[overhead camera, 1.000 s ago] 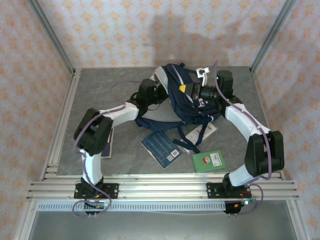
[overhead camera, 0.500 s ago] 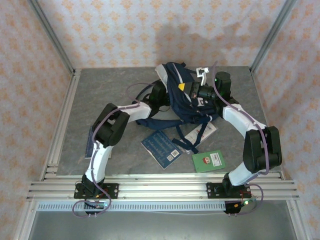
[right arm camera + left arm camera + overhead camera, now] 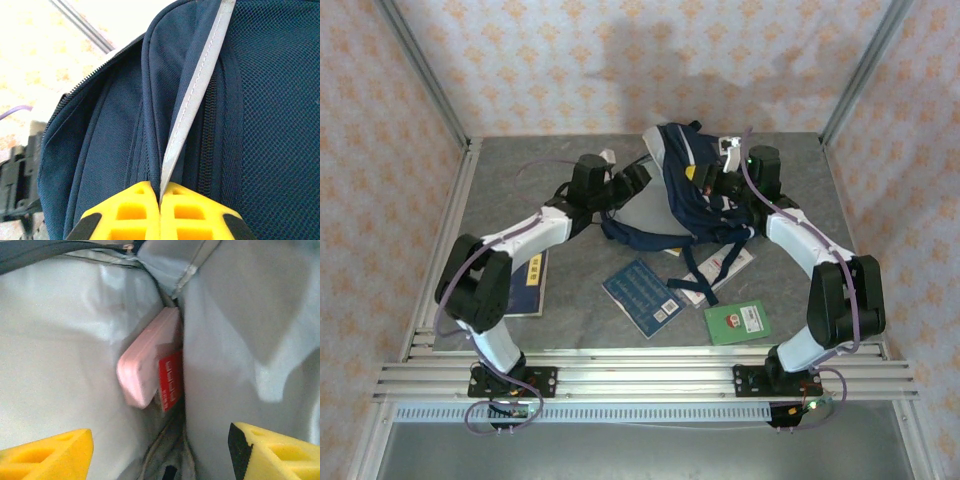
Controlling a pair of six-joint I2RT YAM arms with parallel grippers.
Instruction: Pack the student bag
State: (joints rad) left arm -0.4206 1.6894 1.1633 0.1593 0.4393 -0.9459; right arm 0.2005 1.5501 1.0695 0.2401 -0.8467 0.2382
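Nearest us on the desk [image 3: 500,190] lie the things not yet packed. We count four flat items: one green book [image 3: 738,322], one blue book [image 3: 642,297], one blue book with a yellow band [image 3: 530,282] partly under the left arm, and one white-and-red booklet [image 3: 725,262] crossed by a dark strap.

Beyond them, towards the far middle of the desk, is the one student bag [image 3: 680,205], held up between the two arms. The right gripper [image 3: 161,194] has its jaws closed flat on the bag's light stripe [image 3: 194,100], and we judge that this keeps the mouth of the bag lifted. The left gripper [image 3: 160,452] is at the bag's open mouth, clear of the pale grey lining [image 3: 60,340], its jaws wide with nothing between them. Deeper in, in the fold of the lining, we count one pink case [image 3: 145,365] and one red item [image 3: 170,380] tucked just beside it. We cannot tell what the red thing is.

We judge the step in hand to be the drop-off of an item into the bag, with packing only partly done. The next move calls for the left arm to go for one of the four things on the desk, while the right grip opens.
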